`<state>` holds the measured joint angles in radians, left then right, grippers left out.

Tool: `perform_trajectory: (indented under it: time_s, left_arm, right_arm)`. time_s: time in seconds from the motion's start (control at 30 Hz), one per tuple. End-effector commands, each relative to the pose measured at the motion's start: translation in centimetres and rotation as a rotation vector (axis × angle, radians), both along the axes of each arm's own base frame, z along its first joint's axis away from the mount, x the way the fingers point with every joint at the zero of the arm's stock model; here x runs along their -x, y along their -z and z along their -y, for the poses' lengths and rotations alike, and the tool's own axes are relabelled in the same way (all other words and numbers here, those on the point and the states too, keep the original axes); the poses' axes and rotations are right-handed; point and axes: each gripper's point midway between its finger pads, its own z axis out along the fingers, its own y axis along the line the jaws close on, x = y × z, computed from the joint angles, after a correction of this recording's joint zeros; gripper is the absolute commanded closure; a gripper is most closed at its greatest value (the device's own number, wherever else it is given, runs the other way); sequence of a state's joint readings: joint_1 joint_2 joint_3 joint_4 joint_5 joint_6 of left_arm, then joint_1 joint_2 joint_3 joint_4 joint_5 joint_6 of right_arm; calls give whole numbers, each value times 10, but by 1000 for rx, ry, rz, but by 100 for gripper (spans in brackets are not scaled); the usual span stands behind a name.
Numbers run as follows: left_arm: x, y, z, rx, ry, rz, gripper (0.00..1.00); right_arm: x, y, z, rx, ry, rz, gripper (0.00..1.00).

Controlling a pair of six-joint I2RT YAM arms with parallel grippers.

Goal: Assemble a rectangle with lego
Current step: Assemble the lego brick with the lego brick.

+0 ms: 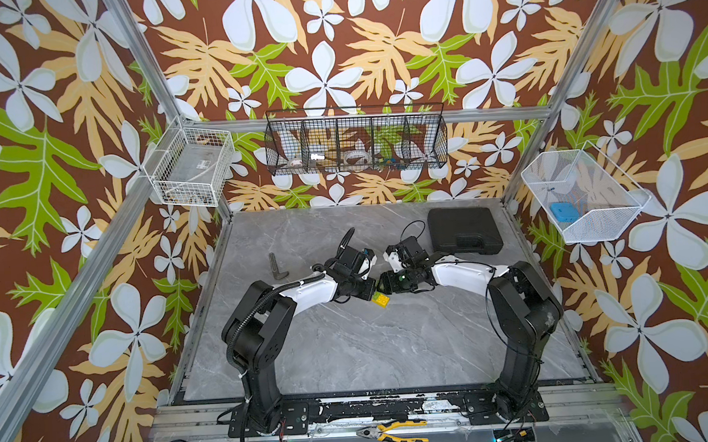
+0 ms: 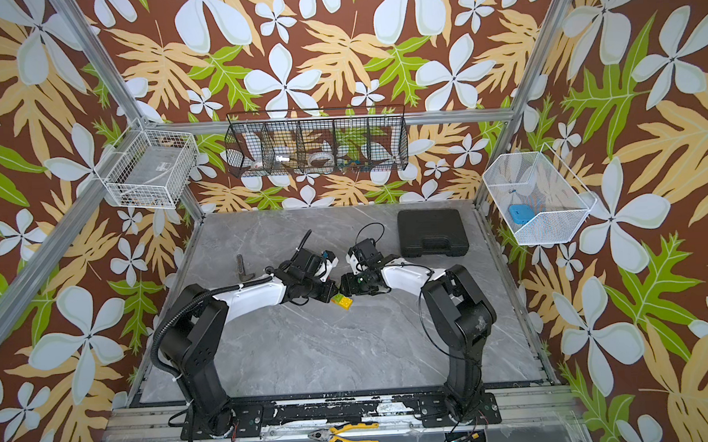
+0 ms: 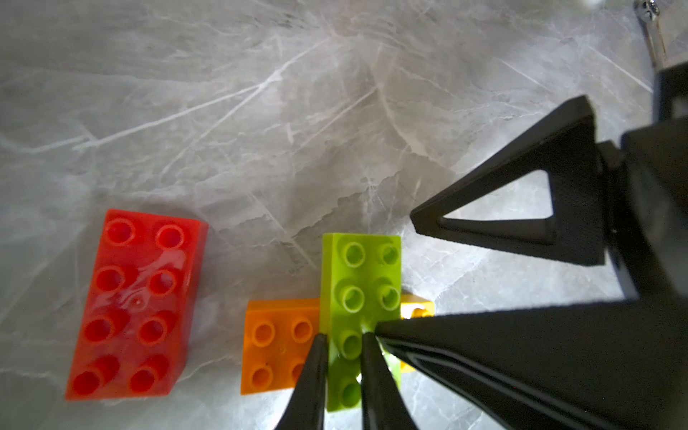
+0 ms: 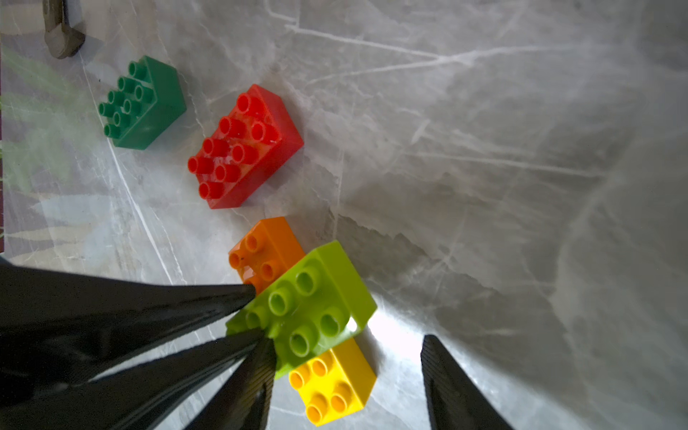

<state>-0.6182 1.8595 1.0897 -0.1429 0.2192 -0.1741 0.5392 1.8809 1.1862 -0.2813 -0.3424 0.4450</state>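
The left pincer [image 3: 345, 335] is clamped on the lime green brick [image 4: 316, 298], which sits studs up across the orange brick [image 4: 268, 242] and the yellow brick [image 4: 335, 391] near the middle of the tabletop [image 4: 484, 186]. The right pincer [image 4: 349, 338] stands open astride this stack, gripping nothing. The red brick [image 4: 245, 145] lies loose nearby, the dark green brick [image 4: 143, 100] beyond it
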Motion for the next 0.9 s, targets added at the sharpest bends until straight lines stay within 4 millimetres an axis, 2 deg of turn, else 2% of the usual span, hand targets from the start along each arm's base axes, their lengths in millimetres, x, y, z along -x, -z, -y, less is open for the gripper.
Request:
perform_trajectory:
  time_s: [0.0, 0.27, 0.37, 0.6, 0.87]
  left_arm:
    - [64, 61, -53, -262, 3, -265, 86]
    - [74, 72, -58, -284, 11, -307, 89]
    - [73, 72, -58, -292, 15, -308, 86]
    - [53, 32, -39, -215, 21, -232, 74]
    - [32, -6, -28, -166, 13, -135, 58]
  right_arm:
    - [15, 13, 3, 42, -10, -54, 39]
    - [18, 19, 3, 51, -9, -63, 39]
    - [16, 18, 2, 50, -11, -60, 39]
    - [10, 6, -3, 37, -21, -35, 40]
    - [11, 10, -1, 45, -20, -36, 39]
